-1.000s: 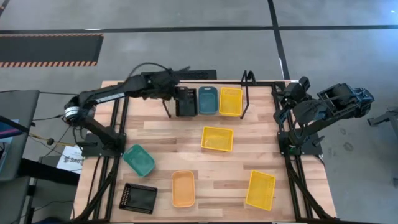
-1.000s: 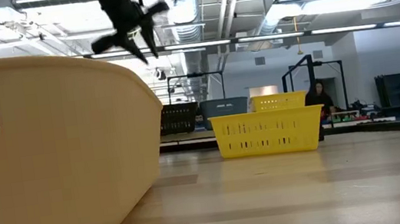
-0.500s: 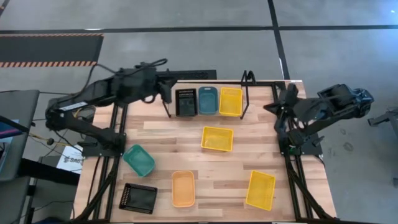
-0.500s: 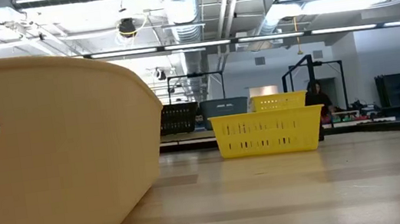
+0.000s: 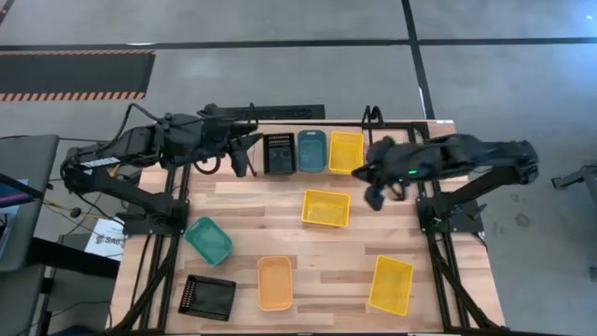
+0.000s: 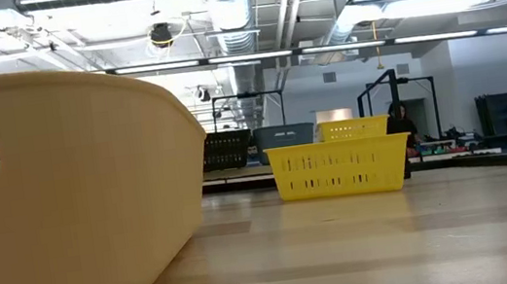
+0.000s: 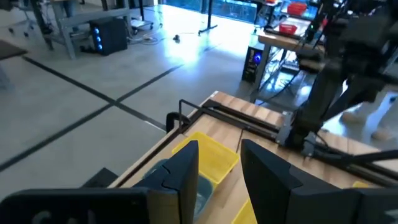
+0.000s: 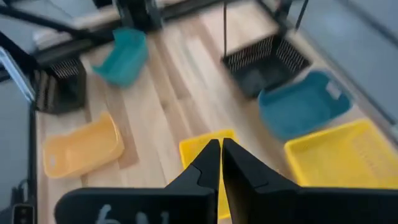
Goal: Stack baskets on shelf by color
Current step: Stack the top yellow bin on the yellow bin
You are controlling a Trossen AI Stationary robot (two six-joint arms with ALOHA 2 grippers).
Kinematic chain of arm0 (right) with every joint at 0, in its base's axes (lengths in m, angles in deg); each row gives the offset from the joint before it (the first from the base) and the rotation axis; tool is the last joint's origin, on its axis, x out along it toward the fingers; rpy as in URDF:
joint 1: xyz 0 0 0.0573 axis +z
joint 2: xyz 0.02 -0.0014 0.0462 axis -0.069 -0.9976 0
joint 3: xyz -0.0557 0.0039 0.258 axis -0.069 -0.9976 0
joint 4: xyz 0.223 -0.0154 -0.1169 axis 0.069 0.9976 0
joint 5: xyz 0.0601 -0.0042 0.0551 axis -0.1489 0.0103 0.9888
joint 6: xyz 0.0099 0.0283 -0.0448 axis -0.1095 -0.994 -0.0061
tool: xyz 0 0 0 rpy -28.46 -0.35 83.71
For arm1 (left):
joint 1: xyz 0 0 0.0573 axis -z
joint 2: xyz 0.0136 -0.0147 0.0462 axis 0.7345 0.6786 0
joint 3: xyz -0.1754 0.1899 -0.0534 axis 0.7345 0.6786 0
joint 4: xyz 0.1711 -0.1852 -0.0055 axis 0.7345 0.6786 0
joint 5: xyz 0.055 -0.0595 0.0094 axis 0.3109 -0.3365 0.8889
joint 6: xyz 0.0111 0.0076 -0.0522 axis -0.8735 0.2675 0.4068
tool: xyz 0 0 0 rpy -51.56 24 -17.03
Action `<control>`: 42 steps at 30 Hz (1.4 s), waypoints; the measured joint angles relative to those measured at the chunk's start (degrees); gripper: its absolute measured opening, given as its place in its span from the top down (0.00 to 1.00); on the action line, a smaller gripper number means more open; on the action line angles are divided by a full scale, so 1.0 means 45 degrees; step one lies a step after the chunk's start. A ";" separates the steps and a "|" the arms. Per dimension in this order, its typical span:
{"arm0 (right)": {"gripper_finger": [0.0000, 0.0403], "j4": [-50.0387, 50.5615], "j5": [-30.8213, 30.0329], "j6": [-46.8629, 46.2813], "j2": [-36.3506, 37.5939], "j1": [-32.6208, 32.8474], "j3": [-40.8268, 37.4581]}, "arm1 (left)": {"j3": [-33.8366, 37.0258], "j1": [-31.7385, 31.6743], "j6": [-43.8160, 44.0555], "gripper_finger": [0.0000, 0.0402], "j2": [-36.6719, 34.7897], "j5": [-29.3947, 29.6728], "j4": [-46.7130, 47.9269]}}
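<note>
High view: no readable writing showing on the baskets. The low black thin-rod metal shelf (image 5: 366, 140) is sitting at the far edge of the wooden slatted table (image 5: 242, 215), holding a black mesh plastic basket (image 5: 279, 153), a blue-grey plastic basket (image 5: 312, 150) and a yellow mesh plastic basket (image 5: 346, 151) side by side. The left gripper (image 5: 244, 149) is hovering just left of the black one; the right gripper (image 5: 369, 185) is hanging near the shelf's right end, just right of a second yellow mesh basket (image 5: 326, 207) lying mid-table. Nearer the front are lying a teal-green plastic basket (image 5: 208, 239), a second black mesh basket (image 5: 207, 297), an orange plastic basket (image 5: 274, 282) and a third yellow basket (image 5: 391, 284).

Low view: the orange basket is filling the left foreground; the mid-table yellow basket is standing in front of the shelf row. No gripper showing.

Left wrist view: the left gripper's fingers (image 7: 183, 173) are standing apart, holding nothing, pointing across toward the shelf's yellow basket.

Right wrist view: the right gripper's fingers (image 8: 206, 163) are pressed nearly together, gripping nothing, over the mid-table yellow basket.
</note>
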State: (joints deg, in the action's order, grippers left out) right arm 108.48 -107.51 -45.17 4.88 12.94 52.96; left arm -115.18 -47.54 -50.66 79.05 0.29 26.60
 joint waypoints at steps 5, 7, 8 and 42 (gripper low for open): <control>0.86 0.0826 0.1471 -0.1103 -0.1618 -0.0380 0.0000 | 0.0000 0.0000 -0.0451 0.73 -0.0414 0.0000 0.0567; 0.84 0.1247 0.2277 -0.1452 -0.2368 -0.0470 -0.0005 | 0.0000 0.0000 -0.0673 0.73 -0.0551 0.0000 0.0594; 0.83 0.1379 0.2650 -0.1628 -0.2740 -0.0505 -0.0005 | 0.0000 0.0000 -0.0809 0.73 -0.0643 -0.0005 0.0658; 0.61 0.1862 0.3035 -1.2350 -0.7216 0.0355 -0.2635 | 0.0005 -0.0005 -0.3405 0.73 -0.1237 -0.0026 0.1336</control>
State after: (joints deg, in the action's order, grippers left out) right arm 116.86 -93.85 -100.75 -27.59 14.54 41.10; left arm -115.16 -47.56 -65.98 73.48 0.17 32.61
